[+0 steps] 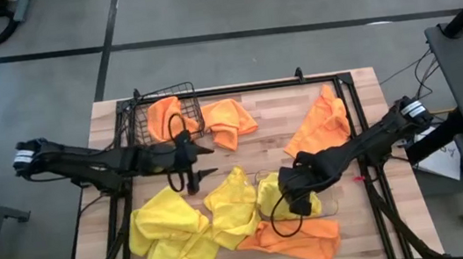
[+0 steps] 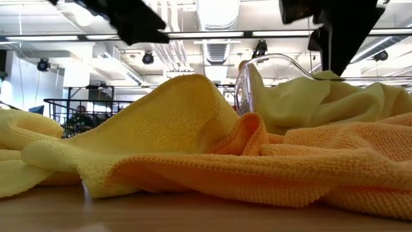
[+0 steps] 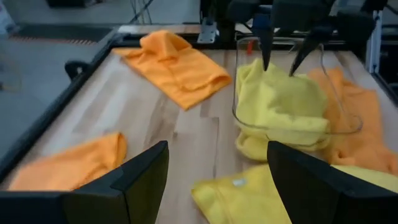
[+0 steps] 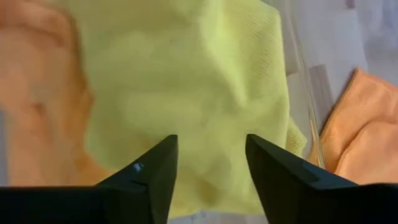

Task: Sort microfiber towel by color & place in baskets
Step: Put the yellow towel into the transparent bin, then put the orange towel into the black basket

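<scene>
A yellow microfiber towel (image 3: 280, 99) lies bunched in the clear plastic bin (image 3: 341, 124) near the table's front right. My right gripper (image 1: 293, 194) stands open just above it, fingers pointing down, nothing between them (image 4: 211, 155). My left gripper (image 1: 205, 162) hovers open over bare wood at mid-table, pointing toward the bin. The dark wire basket (image 1: 137, 114) at the far left holds an orange towel (image 1: 163, 116). Loose yellow towels (image 1: 174, 234) lie at the front left. Orange ones lie beside the basket (image 1: 231, 122), at the far right (image 1: 319, 123) and at the front (image 1: 296, 238).
A dark metal frame (image 1: 358, 114) borders the wooden tabletop. Bare wood (image 1: 248, 158) lies between the basket and the bin. In the low view, folds of yellow and orange cloth (image 2: 193, 148) fill the foreground.
</scene>
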You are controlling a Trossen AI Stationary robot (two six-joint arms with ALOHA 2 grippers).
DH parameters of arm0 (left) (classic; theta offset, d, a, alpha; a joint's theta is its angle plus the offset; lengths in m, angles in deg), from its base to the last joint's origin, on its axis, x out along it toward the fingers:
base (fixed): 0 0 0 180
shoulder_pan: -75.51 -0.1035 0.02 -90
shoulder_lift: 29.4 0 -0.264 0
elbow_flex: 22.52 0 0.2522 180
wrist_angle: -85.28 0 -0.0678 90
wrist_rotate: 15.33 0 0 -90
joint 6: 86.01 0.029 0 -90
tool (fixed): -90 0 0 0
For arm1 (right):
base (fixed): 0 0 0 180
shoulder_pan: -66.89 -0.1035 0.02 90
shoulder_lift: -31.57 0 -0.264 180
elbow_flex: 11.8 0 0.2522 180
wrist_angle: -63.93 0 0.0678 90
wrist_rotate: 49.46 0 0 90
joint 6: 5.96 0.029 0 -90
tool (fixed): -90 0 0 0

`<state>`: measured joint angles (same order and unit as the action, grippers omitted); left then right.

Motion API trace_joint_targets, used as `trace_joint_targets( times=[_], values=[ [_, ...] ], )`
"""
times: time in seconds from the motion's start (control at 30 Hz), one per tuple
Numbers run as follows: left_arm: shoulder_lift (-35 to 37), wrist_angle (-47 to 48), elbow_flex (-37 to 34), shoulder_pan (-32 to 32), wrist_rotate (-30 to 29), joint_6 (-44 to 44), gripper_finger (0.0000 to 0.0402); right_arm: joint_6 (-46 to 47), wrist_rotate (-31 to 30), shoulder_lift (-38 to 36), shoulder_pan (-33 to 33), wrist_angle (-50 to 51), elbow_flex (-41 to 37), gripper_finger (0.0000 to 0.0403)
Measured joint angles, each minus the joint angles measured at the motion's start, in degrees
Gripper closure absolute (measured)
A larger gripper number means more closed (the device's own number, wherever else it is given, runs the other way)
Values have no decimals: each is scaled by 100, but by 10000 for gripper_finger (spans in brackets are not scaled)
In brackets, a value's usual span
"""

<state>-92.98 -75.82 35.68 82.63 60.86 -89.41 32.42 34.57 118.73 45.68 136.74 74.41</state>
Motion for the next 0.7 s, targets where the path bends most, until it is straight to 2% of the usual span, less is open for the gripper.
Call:
trace_joint_targets(
  times=[0.3,0.5,0.7],
  values=[
    [-1108,251,770,-621,411,1949,146,-606,-42,-880,-2,60,49,162],
    [-1886,263,1055,-1166,387,2574,146,-790,-365,-1404,-2,15,45,142],
    [-2492,251,1329,-1474,391,2794,146,-869,-608,-1632,-2,10,43,135]
  ],
)
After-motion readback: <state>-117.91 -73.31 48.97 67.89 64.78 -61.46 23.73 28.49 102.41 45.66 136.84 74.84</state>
